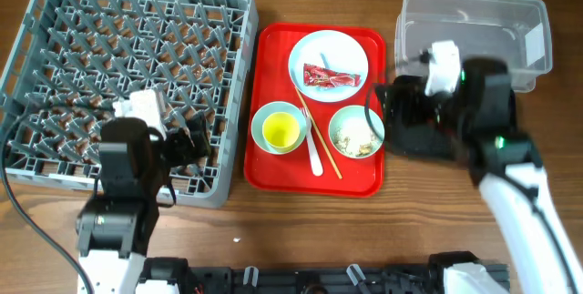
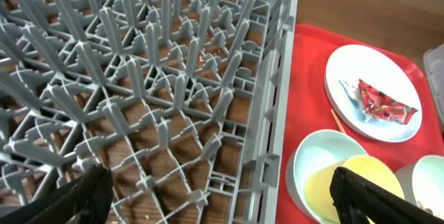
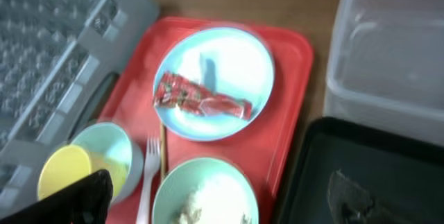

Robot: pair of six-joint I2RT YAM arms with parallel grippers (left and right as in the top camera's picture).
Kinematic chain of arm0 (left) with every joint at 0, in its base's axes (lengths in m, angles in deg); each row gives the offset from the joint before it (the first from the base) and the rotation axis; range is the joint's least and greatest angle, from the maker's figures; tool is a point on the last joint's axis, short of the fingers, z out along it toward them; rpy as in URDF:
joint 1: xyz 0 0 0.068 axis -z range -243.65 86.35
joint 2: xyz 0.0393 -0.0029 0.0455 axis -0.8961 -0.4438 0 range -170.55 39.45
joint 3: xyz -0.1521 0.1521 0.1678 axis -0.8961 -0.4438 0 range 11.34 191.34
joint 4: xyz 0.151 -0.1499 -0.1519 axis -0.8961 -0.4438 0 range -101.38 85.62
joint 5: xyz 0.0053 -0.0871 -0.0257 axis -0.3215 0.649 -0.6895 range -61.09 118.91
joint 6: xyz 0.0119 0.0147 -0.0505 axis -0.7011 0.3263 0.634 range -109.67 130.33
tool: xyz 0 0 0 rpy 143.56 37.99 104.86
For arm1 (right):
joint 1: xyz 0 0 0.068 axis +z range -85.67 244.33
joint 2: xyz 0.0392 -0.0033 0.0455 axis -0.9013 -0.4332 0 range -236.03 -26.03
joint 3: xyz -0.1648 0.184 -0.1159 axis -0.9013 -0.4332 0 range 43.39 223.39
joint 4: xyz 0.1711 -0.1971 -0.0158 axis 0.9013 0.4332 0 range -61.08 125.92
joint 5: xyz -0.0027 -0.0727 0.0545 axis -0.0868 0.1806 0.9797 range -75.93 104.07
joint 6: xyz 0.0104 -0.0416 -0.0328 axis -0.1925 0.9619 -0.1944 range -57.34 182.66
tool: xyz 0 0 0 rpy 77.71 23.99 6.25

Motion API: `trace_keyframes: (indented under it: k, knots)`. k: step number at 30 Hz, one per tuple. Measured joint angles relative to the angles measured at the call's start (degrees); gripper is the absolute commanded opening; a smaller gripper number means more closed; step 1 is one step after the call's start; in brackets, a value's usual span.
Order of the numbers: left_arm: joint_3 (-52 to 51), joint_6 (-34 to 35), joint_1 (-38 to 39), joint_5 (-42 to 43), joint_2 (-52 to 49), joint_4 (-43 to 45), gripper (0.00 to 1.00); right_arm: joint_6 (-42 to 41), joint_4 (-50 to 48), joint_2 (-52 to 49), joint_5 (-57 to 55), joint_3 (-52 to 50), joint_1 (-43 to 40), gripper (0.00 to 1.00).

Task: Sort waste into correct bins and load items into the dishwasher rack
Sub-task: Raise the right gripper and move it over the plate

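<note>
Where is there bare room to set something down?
Widest bare table: between the red tray and the near edge. More behind the tray, between dishwasher rack and clear tub. The rack-to-tray strip is narrow. The tray itself is crowded with plate, two bowls, fork and chopsticks.

Red wrapper [image 1: 332, 77] on plate [image 1: 347, 52], yellow cup [image 1: 281, 130] in mint bowl [image 1: 259, 120], scraps [image 1: 352, 137] in other bowl [image 1: 338, 121]
</note>
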Motion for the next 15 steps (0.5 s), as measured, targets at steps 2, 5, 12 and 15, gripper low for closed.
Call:
trace_keyframes:
  k: [2,5,12,15]
  knots:
    - [0.8,0.0,0.0,0.0,-1.4,0.0,1.00,3.8,6.6,-5.0,1.7,6.5,0.0,1.00]
    - [0.9,0.0,0.0,0.0,-2.4,-0.2,1.00,10.6,14.8,-11.8,2.6,15.5,0.1,1.00]
    - [0.9,0.0,0.0,0.0,-2.5,-0.2,1.00,20.6,19.9,-16.9,2.2,22.1,0.1,1.00]
    - [0.9,0.0,0.0,0.0,-2.5,-0.2,1.00,20.5,19.9,-16.9,2.1,22.4,0.1,1.00]
